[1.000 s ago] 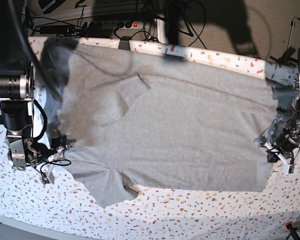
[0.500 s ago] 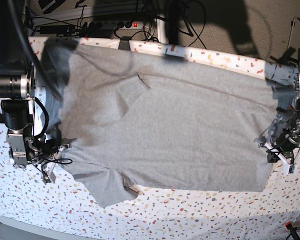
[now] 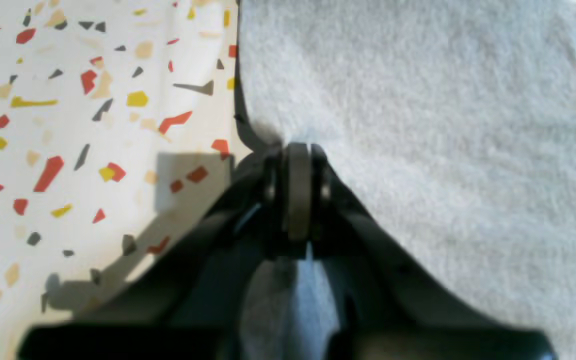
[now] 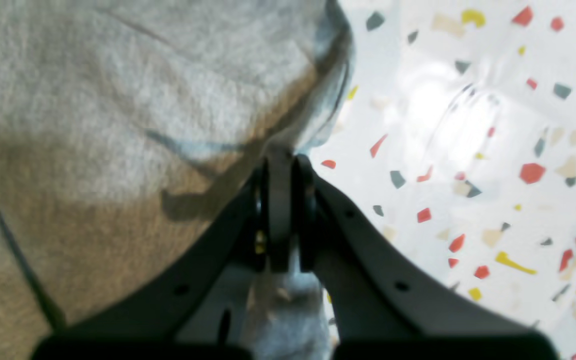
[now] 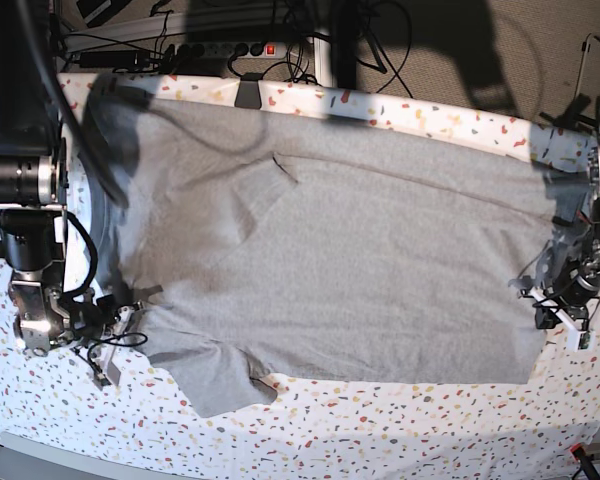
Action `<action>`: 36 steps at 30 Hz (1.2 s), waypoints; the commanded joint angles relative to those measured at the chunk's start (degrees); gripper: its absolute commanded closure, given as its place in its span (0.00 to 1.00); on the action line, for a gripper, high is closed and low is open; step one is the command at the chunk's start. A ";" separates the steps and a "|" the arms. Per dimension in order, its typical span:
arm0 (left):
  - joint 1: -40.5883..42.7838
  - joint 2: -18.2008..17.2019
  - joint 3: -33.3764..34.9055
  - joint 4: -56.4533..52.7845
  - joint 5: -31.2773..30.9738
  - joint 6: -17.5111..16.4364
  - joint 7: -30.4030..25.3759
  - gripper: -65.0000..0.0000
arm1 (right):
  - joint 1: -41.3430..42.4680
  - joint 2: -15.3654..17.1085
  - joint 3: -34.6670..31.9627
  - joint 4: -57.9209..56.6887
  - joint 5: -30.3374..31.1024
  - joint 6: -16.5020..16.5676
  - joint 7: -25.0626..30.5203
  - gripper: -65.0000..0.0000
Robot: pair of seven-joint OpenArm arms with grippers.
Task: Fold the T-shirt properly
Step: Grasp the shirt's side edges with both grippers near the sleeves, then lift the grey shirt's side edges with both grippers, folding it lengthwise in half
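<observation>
Speckled tablecloth carries the T-shirt, its edges pinched by left gripper and right gripper.

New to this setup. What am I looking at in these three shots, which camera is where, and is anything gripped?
It is a two-armed robot at a table covered in a white cloth with coloured speckles. The wide picture looks down from the robot's base; the two close-ups come from cameras on the wrists, looking along the black fingers. A large heather-grey short-sleeved T-shirt lies spread across the table, plain side up. The left gripper, on the right of the wide view, is shut on the shirt's edge. The right gripper, on the left of the wide view, is shut on the opposite edge, near a sleeve. A power strip and cables lie behind the table.
</observation>
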State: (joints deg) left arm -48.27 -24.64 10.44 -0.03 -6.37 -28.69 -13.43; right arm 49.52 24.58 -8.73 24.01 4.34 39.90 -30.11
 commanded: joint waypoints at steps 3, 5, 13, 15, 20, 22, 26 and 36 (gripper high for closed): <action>-2.23 -1.18 -0.24 0.03 -0.79 0.02 -1.66 1.00 | 1.44 0.26 0.09 5.01 2.71 0.10 -2.60 1.00; -2.19 -1.36 -0.24 0.03 -0.76 0.00 -1.44 1.00 | -0.28 0.17 0.09 8.13 3.74 0.10 -4.96 1.00; -0.92 -3.69 -0.24 0.03 -4.20 -7.10 -1.22 1.00 | -14.12 1.22 0.20 29.16 10.19 0.10 -10.93 1.00; -0.24 -4.31 -0.24 0.03 -4.63 -7.45 -1.49 1.00 | -17.49 2.05 0.85 34.64 13.03 0.10 -11.19 1.00; 0.20 -5.01 -0.24 0.03 -4.66 -10.08 -1.49 1.00 | -24.22 3.37 4.57 46.05 15.82 0.10 -12.96 1.00; 0.20 -5.07 -0.28 0.03 -4.66 -11.31 -1.62 1.00 | -26.58 3.34 6.67 50.03 15.89 0.10 -13.75 1.00; 0.22 -5.07 -0.28 0.03 -4.63 -11.31 -1.33 1.00 | -31.23 3.34 11.85 56.78 18.86 0.10 -16.35 1.00; 2.54 -5.05 -0.28 0.26 -4.68 -11.31 -1.20 1.00 | -44.54 3.32 17.35 70.79 21.44 0.10 -17.44 1.00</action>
State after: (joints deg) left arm -43.88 -28.71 10.37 -0.01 -10.22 -39.66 -13.19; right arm 3.75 26.98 8.16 93.73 25.10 39.79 -48.56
